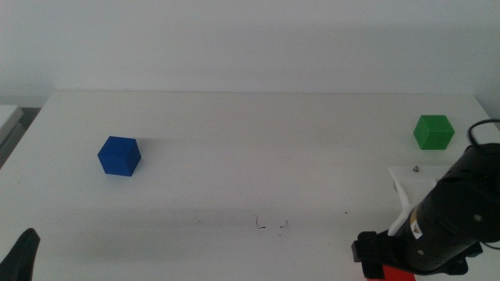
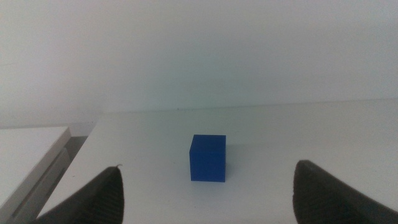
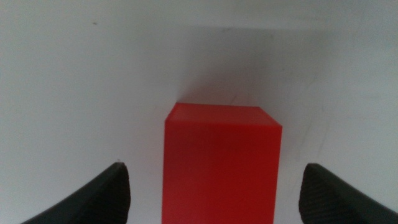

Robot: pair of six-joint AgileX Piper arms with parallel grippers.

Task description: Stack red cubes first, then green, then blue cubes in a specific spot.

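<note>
A: Start at the right gripper [image 3: 214, 193]. What are its fingers doing?

B: In the right wrist view its two dark jaws stand wide apart, one on each side of the red cube [image 3: 221, 165]. The cube sits between them with a clear gap of white table on both sides, so nothing is clamped.

A: And where does that put the red cube on the table [image 1: 234, 140]?

B: At the near edge, toward the right side. In the middle view only a sliver of red [image 1: 397, 273] shows under the right arm, which comes in from the right and covers most of it.

A: The left gripper [image 2: 205, 199]?

B: Also spread open. Its jaws rise far apart in the left wrist view, holding nothing, and it waits high at the near left corner, where one dark jaw tip shows in the middle view.

A: What lies ahead of it?

B: The blue cube [image 2: 208, 158], resting flat on the table well beyond the jaws. From the middle view it sits on the left part of the table [image 1: 119, 156], apart from everything else.

A: And the green cube [image 1: 433, 131]?

B: Far right, toward the back edge, beyond the right arm and not touching it. Just nearer than it, a white flat piece [image 1: 410, 186] juts from the arm
</note>
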